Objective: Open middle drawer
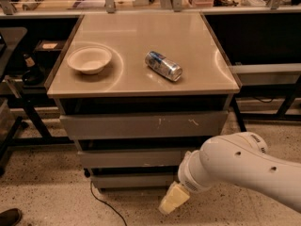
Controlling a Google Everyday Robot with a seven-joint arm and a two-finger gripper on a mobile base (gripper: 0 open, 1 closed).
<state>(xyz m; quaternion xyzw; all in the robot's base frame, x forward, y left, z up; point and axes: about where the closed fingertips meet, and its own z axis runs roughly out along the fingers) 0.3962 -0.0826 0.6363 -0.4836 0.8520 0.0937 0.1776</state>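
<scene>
Claw point(173, 199) hangs low by the table's point(141, 34) front right corner, below and right of the middle drawer point(131, 157); whether it is open or closed, I cannot tell. That drawer sits closed under the table's scratched top drawer point(141, 125). Being handleless, it likely needs the claw raised to catch its upper edge, then pulled straight out.
</scene>
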